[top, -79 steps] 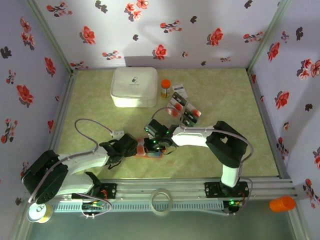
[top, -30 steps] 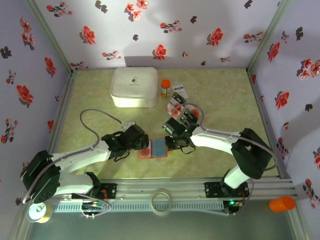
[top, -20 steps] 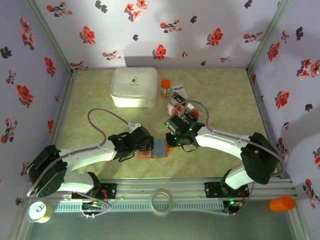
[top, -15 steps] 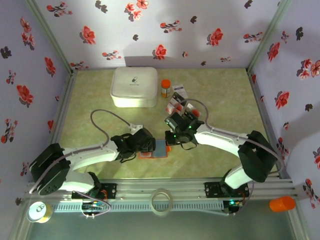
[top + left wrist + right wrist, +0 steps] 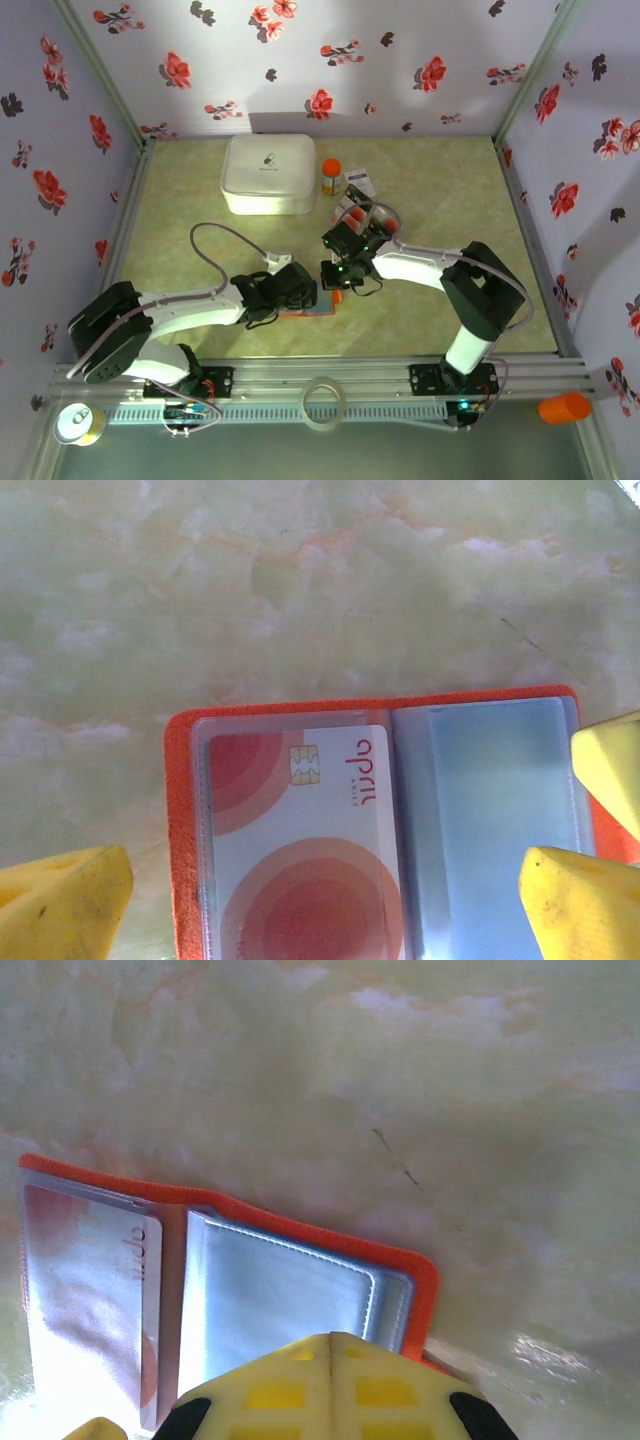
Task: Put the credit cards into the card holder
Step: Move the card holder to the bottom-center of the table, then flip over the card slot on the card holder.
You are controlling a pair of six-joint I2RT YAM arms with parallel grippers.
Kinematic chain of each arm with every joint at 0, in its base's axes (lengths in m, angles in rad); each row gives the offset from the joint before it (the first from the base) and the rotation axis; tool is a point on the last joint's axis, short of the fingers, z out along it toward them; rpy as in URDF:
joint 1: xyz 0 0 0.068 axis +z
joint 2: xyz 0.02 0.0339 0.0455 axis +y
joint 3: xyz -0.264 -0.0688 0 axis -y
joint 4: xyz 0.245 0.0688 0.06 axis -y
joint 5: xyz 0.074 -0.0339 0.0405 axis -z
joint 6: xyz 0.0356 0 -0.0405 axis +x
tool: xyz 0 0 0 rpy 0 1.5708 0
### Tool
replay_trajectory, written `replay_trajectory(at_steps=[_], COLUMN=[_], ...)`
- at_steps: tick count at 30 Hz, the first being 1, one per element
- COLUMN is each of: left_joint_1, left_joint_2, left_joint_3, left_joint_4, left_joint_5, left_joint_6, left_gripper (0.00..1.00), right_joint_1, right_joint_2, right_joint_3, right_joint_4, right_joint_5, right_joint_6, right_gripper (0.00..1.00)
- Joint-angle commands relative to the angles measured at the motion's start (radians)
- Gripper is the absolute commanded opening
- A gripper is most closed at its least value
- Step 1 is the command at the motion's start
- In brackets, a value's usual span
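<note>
Top view: one card holder [image 5: 312, 312] lies under my left gripper [image 5: 305, 290] and right gripper [image 5: 335, 277]. Loose credit cards [image 5: 362, 215] cluster beyond the right gripper, count unclear.
Left wrist: jaws wide, straddling the open holder; one sleeved card [image 5: 300, 850].
Right wrist: fingers pressed together, empty, at the holder's right edge.

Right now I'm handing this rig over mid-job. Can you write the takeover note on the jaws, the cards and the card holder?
Left gripper: jaws wide open, straddling the open card holder, gripping nothing.
Right gripper: jaws shut beside the holder's empty pocket, with no card visible in them.
Done: one white-and-red card sits in the holder's other pocket.
Left: the other cards lie loose further back, near the orange bottle. Each needs picking up and sliding in.
</note>
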Motion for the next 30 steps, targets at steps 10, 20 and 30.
replay_trajectory(at_steps=[10, 20, 30], left_joint_1=[-0.01, -0.009, -0.01], left_joint_2=[0.013, 0.023, 0.063], left_joint_3=[-0.061, -0.111, -0.143], left_joint_4=[0.076, 0.122, 0.17], left_joint_5=[-0.012, -0.003, 0.004], left_joint_6=[0.005, 0.012, 0.014], left_gripper=[1.0, 1.0, 0.9], right_joint_1=[-0.004, -0.003, -0.004], right_joint_2=[0.092, 0.09, 0.083], right_joint_3=[0.004, -0.02, -0.023], right_joint_4=[0.118, 0.161, 0.164], right_joint_5=[-0.105, -0.116, -0.12], right_joint_6=[0.045, 0.085, 0.095], right_gripper=[0.0, 0.0, 0.0])
